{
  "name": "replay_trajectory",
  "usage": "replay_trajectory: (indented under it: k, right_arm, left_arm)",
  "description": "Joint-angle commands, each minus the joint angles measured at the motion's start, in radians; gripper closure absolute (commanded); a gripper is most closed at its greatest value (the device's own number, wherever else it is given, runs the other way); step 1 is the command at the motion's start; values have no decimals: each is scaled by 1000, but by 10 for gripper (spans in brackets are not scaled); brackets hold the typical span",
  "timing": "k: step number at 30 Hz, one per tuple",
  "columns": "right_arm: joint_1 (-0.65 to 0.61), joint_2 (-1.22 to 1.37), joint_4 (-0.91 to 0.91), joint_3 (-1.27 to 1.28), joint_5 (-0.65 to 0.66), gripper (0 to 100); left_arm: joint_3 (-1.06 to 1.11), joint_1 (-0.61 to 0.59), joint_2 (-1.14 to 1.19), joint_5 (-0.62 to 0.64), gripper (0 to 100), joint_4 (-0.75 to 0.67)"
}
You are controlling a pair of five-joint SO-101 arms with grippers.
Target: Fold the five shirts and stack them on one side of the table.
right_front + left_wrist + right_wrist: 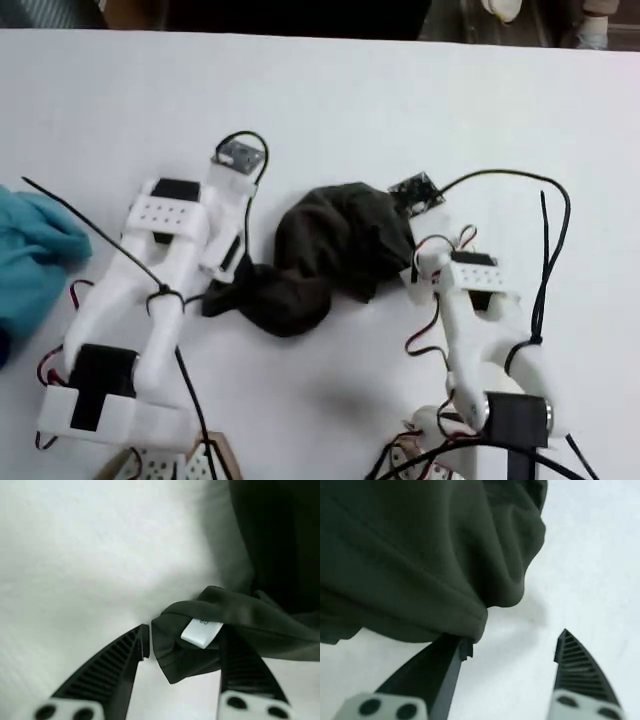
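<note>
Dark shirt (335, 250) sits bunched mid-table between my arms. Left gripper (184, 640) stands spread around the fold with the white label (201, 631); right gripper (515, 642) gapes at its right edge. I'd bite deep into cloth on both, then draw apart to flatten.

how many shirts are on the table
2: a dark shirt crumpled between the arms, a teal shirt at the left edge, partly cut off. Others may be hidden.
</note>
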Motion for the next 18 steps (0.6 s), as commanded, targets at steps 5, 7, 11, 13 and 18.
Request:
replay_trajectory:
  k: [5, 7, 11, 13, 18]
  right_arm:
    - [8, 5, 4, -87, 2, 837]
    - [8, 5, 1, -87, 2, 931]
    - [10, -2, 2, -89, 2, 967]
    - [10, -2, 8, -95, 2, 981]
    - [12, -2, 53, -100, -2, 974]
  left_arm:
    - [-8, 0, -46, -5, 751, -5]
    - [-8, -2, -46, -5, 751, -3]
    - [-8, -2, -46, -5, 751, -2]
    - [-8, -2, -46, -5, 751, -2]
    - [-8, -2, -46, -5, 751, -2]
